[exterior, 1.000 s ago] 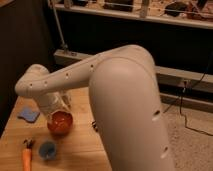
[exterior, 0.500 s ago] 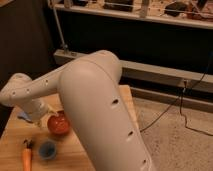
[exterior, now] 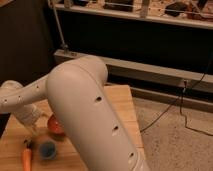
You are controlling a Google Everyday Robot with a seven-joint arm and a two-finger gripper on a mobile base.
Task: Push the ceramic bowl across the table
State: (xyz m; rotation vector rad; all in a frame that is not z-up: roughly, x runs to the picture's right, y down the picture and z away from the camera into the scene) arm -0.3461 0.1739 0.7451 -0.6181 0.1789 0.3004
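Two small things sit nearest the camera, both on the near side of the ceramic bowl: an orange carrot and, closer to the bowl, a blue cup. The bowl lies toward the left end of the table, and its right part is hidden behind the robot's bulky white arm. The gripper hangs just left of the bowl, low over the wood. It may be touching the rim, and it is partly open. Beyond the bowl, past the table's right edge, a black cable trails over the speckled floor below a dark rack.

The main risk, as I judge it, is an off-centre push. The bowl is round and glossy, so a glancing contact could make it swivel or slip sideways rather than travel. If it drifted toward the camera it would knock the cup. A gripper riding too high could catch the rim and tip the bowl.
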